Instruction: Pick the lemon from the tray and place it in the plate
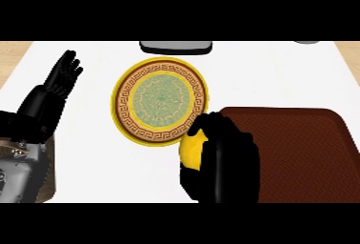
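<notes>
Right now the right hand point(228, 162) is curling its black fingers round the yellow lemon point(190, 151), hiding most of it. The lemon is sitting in that grasp just off the left edge of the brown tray point(302, 152) and beside the lower right rim of the patterned plate point(121, 95). The left hand point(62, 76) is resting open at the left of the white counter point(91, 157), fingers up. A grey object point(175, 46) is lying beyond the plate.

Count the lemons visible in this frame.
1: the lemon is held in the curled fingers of the right hand, between the plate and the tray. That hand could hide others.
</notes>
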`<act>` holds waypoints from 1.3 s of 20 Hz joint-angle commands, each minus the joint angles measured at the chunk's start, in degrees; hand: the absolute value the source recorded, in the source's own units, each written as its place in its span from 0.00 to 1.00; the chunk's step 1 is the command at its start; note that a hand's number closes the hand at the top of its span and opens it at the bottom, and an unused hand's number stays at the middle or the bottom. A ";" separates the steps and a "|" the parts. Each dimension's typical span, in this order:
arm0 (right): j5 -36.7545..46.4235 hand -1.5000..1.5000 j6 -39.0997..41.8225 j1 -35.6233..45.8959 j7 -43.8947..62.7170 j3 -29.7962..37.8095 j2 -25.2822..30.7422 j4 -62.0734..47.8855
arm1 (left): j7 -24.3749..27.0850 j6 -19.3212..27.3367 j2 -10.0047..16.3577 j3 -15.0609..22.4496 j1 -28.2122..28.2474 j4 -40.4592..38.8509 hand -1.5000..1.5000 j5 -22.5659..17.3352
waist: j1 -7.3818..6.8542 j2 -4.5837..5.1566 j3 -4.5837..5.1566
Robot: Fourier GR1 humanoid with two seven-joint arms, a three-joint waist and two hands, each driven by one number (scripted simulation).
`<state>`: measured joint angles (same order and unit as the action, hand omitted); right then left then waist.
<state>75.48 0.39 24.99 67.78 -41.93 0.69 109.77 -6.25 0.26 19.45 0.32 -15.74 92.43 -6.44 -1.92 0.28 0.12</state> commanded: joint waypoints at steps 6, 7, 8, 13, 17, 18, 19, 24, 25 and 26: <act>-15.30 1.00 -12.25 16.51 6.55 10.45 -0.66 -20.72 | 0.86 -0.01 -1.33 1.33 -1.51 -1.77 0.50 1.55 | -1.44 0.55 -0.07; -13.56 1.00 -15.66 16.52 7.78 8.62 -0.66 -23.87 | 1.00 -0.72 -1.59 1.32 -1.12 -1.35 0.50 0.62 | -1.84 0.51 -0.05; -16.20 1.00 -14.93 19.52 7.95 9.51 -0.66 -25.72 | 1.19 -0.12 -2.23 2.47 -0.55 -0.42 0.50 1.73 | -2.26 0.44 -0.05; -18.99 1.00 -19.09 25.38 5.42 12.15 -0.66 -39.97 | -0.39 -1.46 -0.67 0.52 -3.21 -1.46 0.50 0.28 | -2.60 0.70 -0.06; -23.51 1.00 -22.58 29.08 0.73 11.67 -0.67 -51.75 | -0.45 -1.87 -0.75 0.09 -4.90 -3.77 0.50 0.19 | -2.82 1.01 -0.06; -25.91 1.00 -22.06 31.82 -0.05 12.33 -0.67 -53.91 | 0.03 -2.15 -1.23 0.73 -4.05 -2.22 0.50 0.12 | -2.95 0.80 -0.06; -28.23 1.00 -23.75 31.61 -1.19 13.07 -0.67 -55.11 | -1.89 -1.62 -1.40 0.74 -5.21 -1.46 0.50 -0.15 | -3.86 1.03 -0.10; -31.84 0.00 -33.30 30.72 -4.28 16.79 -0.67 -60.92 | -0.65 -1.30 -1.74 1.47 -5.40 -1.31 0.50 1.24 | -4.48 1.46 -0.16; -34.28 0.00 -34.39 31.08 -5.06 15.45 -0.67 -61.79 | 0.02 -2.44 -1.60 0.97 -5.17 -1.85 0.50 0.11 | -4.59 1.36 -0.12; -35.64 0.00 -35.26 32.35 -9.09 17.60 -0.67 -63.93 | 1.59 -2.42 -1.54 1.17 -4.45 -2.81 0.50 1.06 | -4.35 1.59 -0.12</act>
<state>44.97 -26.82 55.46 58.57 -26.28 0.41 51.47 -5.92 -1.71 17.87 1.50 -20.15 90.39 -5.74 -6.00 1.57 0.00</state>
